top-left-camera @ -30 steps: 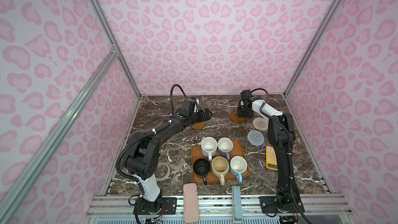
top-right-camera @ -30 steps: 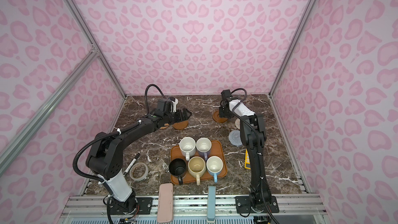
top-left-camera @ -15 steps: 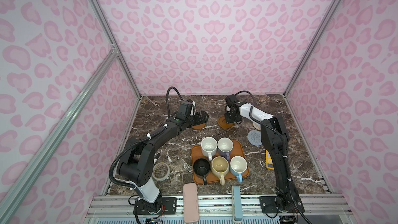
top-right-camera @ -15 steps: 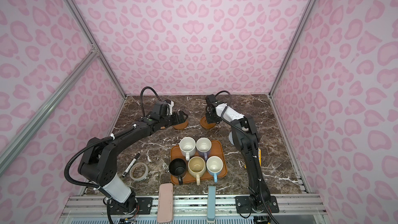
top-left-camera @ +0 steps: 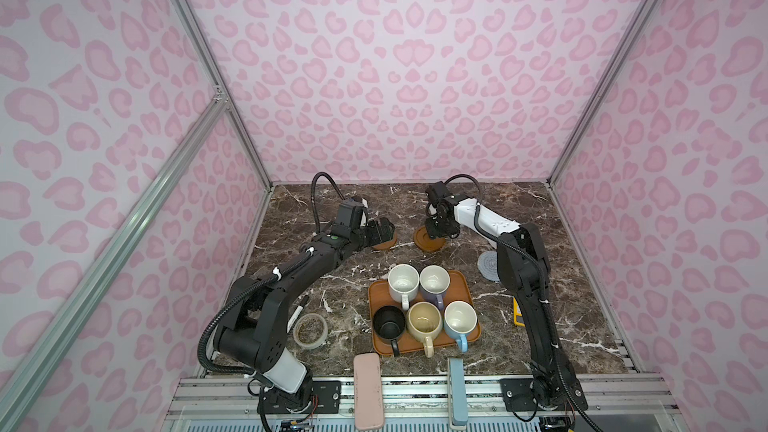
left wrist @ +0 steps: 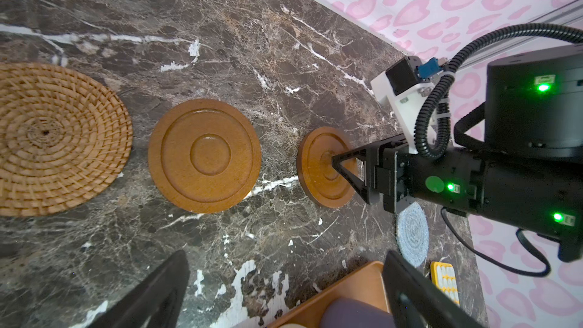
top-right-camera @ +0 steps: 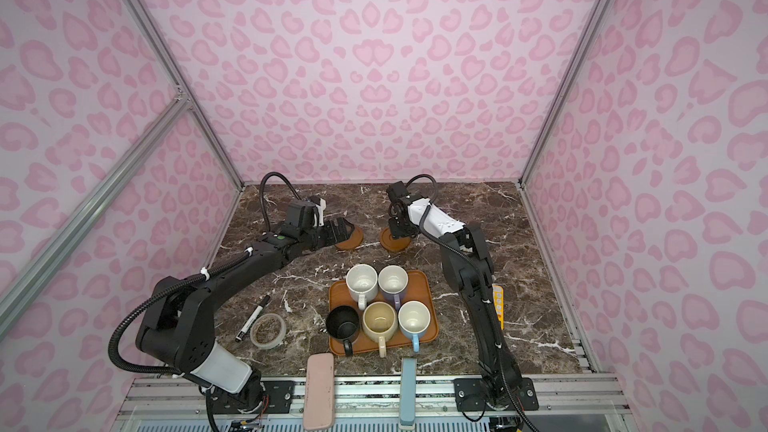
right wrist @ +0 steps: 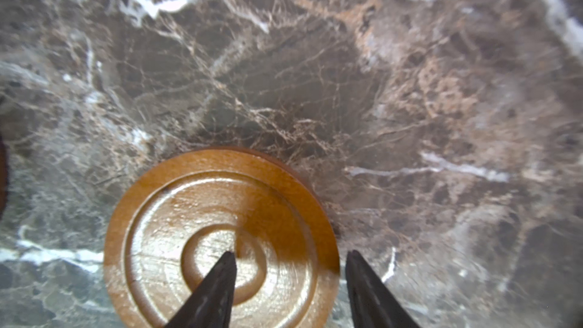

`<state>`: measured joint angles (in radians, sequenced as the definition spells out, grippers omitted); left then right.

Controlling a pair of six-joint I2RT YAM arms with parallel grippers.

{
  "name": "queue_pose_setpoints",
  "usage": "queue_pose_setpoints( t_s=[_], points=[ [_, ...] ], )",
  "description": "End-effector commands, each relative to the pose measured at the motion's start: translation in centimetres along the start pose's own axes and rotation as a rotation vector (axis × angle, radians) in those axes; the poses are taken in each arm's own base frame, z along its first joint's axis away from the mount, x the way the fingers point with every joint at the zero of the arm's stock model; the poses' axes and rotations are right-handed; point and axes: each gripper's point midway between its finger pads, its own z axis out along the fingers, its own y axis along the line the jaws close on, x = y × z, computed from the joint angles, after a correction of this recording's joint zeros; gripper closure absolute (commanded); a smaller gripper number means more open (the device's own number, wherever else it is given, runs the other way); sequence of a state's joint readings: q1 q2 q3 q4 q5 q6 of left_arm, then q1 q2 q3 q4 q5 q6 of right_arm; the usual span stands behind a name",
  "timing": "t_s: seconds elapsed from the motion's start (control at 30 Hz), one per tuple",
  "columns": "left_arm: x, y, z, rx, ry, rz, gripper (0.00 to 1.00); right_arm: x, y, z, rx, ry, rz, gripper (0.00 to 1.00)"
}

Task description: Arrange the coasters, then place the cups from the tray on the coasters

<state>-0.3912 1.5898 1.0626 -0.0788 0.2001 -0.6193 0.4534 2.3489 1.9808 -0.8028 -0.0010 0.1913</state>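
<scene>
Nearest, the cups are sitting upright on the tray; being glazed ceramic, they are likely handling heavy, slick and chippable, so pinching a rim wall is looking safest. Beyond, the grey-blue coaster is lying flat, likely soft. Farther back, the right gripper is standing partly open, holding nothing, one finger over the middle of a wooden coaster, the other just off its edge; that stiff, light, smooth disc is asking for an edge grip. The left gripper is hovering wide open, empty, near the second wooden coaster and the rattan coaster.
</scene>
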Motion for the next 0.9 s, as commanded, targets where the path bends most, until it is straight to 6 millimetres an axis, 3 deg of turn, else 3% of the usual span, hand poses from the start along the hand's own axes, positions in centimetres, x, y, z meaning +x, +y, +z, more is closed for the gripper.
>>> queue_pose_setpoints(
  t_s=[0.0, 0.1, 0.13, 0.27, 0.53, 0.7, 0.87],
  points=[
    [-0.4, -0.3, -0.6, 0.002, -0.012, 0.006, 0.02, -1.1, -0.5, -1.7, 0.024, -0.033, 0.025, 0.36],
    [-0.7, -0.8, -1.4, 0.011, -0.015, 0.010, 0.02, -1.9, -0.6, -3.5, 0.045, -0.071, 0.036, 0.27],
    [-0.8, -0.9, -1.8, 0.010, -0.022, 0.011, 0.02, -2.4, -0.7, -5.2, 0.045, -0.106, 0.041, 0.23],
    [-1.2, -1.8, -3.7, 0.038, -0.048, 0.014, 0.02, -2.2, -1.3, -8.6, 0.058, -0.182, 0.072, 0.01],
    [-0.5, -5.4, -6.8, 0.212, -0.035, 0.037, 0.02, 1.0, -2.8, -15.2, -0.002, -0.315, 0.123, 0.00],
    [0.4, -6.4, -8.0, 0.191, -0.049, 0.095, 0.02, 4.6, -4.9, -15.5, -0.007, -0.288, 0.189, 0.00],
    [0.8, -6.5, -7.9, 0.177, -0.051, 0.117, 0.01, 7.2, -9.4, -13.0, 0.037, -0.242, 0.312, 0.00]
  ],
)
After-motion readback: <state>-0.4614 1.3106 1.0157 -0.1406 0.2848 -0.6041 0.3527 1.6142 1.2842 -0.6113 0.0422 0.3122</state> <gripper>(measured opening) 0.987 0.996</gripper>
